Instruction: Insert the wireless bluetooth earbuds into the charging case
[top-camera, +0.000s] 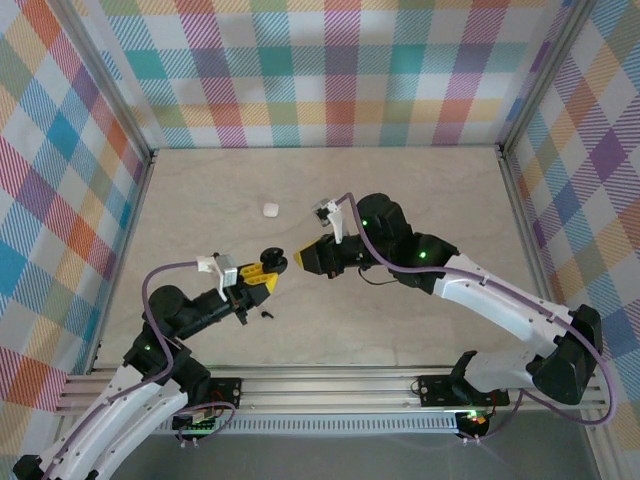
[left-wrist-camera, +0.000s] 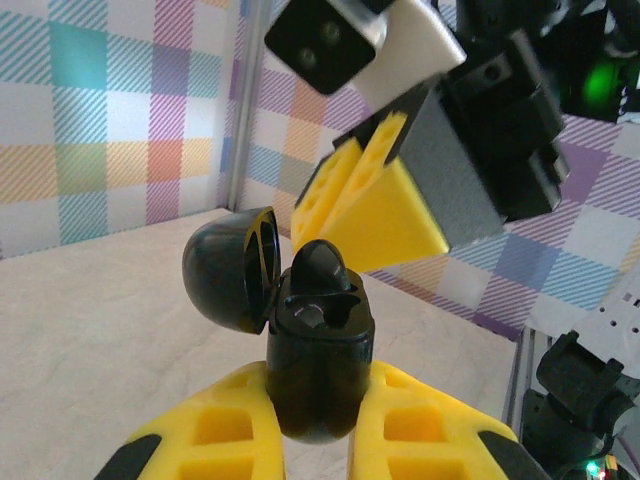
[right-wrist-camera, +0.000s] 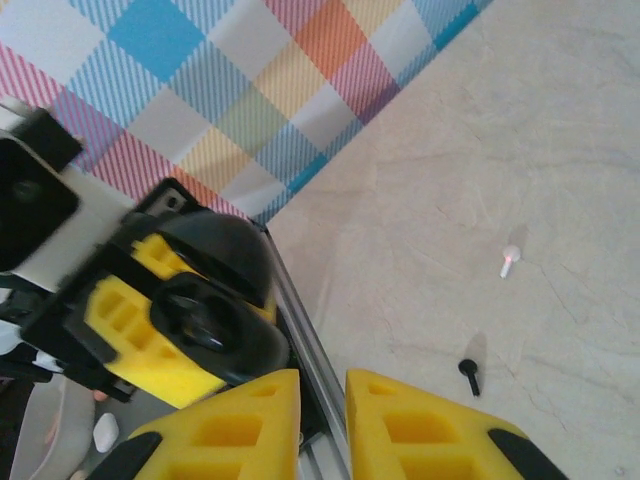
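Left wrist view — your left gripper (left-wrist-camera: 318, 400) clamped the charging case (left-wrist-camera: 318, 340), lid (left-wrist-camera: 228, 270) open; right gripper (right-wrist-camera: 322, 380), barely parted, held nothing — black earbud (right-wrist-camera: 468, 375) and white earbud (right-wrist-camera: 510, 262) lay on the table (right-wrist-camera: 560, 150).

Top external camera: mounted high behind the arm bases (top-camera: 455, 388), facing down and forward over the table (top-camera: 400, 190). It is distant and covers the whole workspace.

Left wrist camera: close behind the left gripper (left-wrist-camera: 318, 400), facing along its fingers toward the plaid wall (left-wrist-camera: 100, 120). The black charging case (left-wrist-camera: 318, 340) is very near the lens.

Right wrist camera: close behind the right gripper (right-wrist-camera: 322, 420), facing down at the table.

Shared: the black charging case appears in all three views. Each wrist view takes in the opposite gripper at close range.
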